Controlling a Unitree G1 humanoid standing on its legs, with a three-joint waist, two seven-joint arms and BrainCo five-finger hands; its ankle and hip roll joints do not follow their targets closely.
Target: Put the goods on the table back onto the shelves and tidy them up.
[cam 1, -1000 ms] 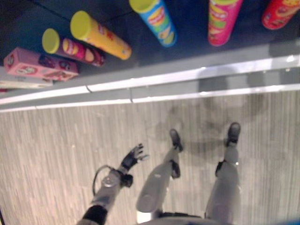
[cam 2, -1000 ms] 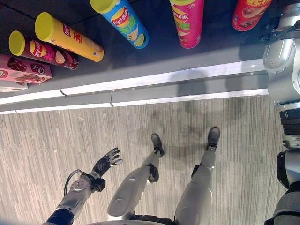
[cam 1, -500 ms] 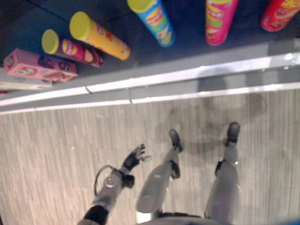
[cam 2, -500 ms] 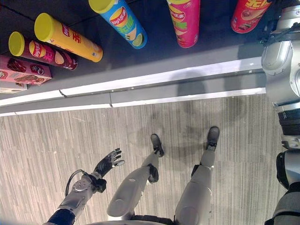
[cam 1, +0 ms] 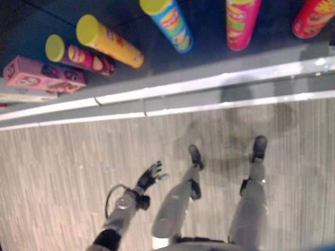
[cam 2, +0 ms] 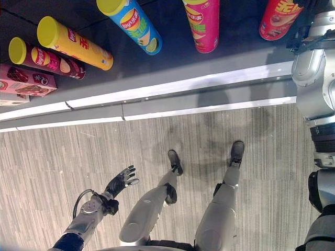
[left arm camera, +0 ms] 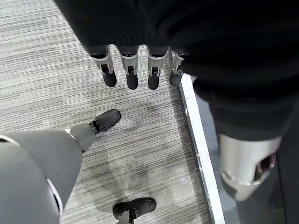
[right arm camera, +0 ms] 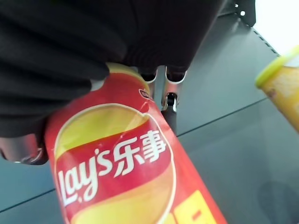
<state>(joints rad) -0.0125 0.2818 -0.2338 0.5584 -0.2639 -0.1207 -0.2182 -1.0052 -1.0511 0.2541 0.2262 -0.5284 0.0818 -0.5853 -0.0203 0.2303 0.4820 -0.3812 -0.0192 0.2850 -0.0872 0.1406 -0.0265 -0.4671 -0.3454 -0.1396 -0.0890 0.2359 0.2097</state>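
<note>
A dark shelf (cam 2: 172,68) carries upright chip cans: red can (cam 2: 280,20), pink can (cam 2: 201,23), blue can (cam 2: 131,23), yellow can (cam 2: 73,42), maroon can (cam 2: 44,57), plus a pink box (cam 2: 26,83). Right hand (right arm camera: 60,70) fingers curl round the red can. Left hand (cam 2: 119,182) hangs over floor (cam 2: 63,157), fingers loosely spread, holding nothing. Nothing has moved since earlier.

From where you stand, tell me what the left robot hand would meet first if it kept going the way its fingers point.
Probably the bare striped floor; the left robot hand, open and empty, points down toward it. Depth is unclear.
</note>
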